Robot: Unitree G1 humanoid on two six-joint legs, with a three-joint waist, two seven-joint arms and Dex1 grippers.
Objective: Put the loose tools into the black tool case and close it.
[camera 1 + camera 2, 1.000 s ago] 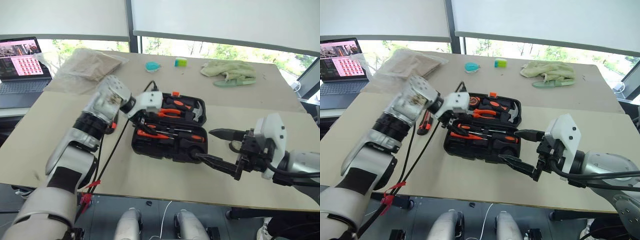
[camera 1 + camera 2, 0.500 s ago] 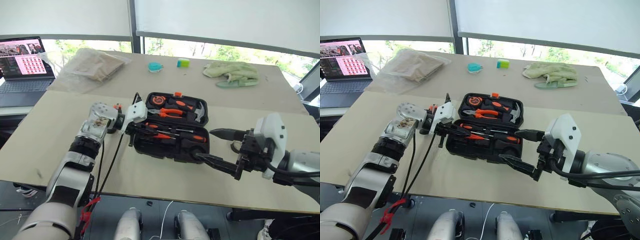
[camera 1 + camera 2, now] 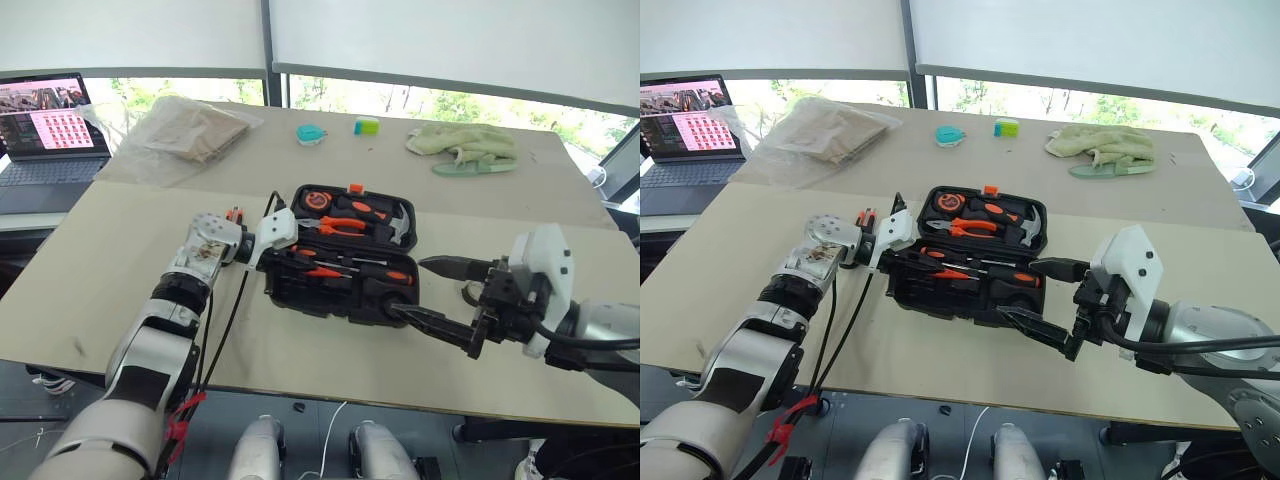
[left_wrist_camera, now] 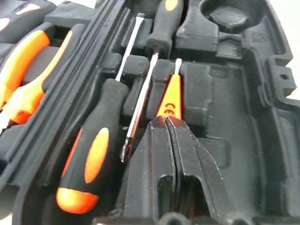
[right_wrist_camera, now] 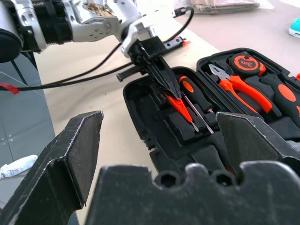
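The black tool case (image 3: 330, 300) lies open on the table. Pliers, a hammer and a tape measure sit in its far half. In the near half lie two orange-and-black screwdrivers (image 4: 91, 159) and the slim orange tester screwdriver (image 4: 169, 99). My left gripper (image 4: 166, 121) is shut, its tips resting at the tester's handle end over the case's left side (image 3: 292, 252). The utility knife (image 3: 234, 213) lies on the table behind my left wrist, mostly hidden. My right gripper (image 3: 404, 288) hovers open at the case's right front corner, holding nothing. A dark ring (image 3: 466, 293) shows behind it, perhaps the tape roll.
A laptop (image 3: 45, 125) stands at the far left beside a clear plastic bag (image 3: 190, 130). A green cloth (image 3: 465, 142), a teal object (image 3: 308, 133) and a small yellow-green block (image 3: 366, 125) lie on the far table. A black cable hangs from my left arm.
My left gripper has dropped from above the case to its left end and closed its fingers. The right arm has held still.
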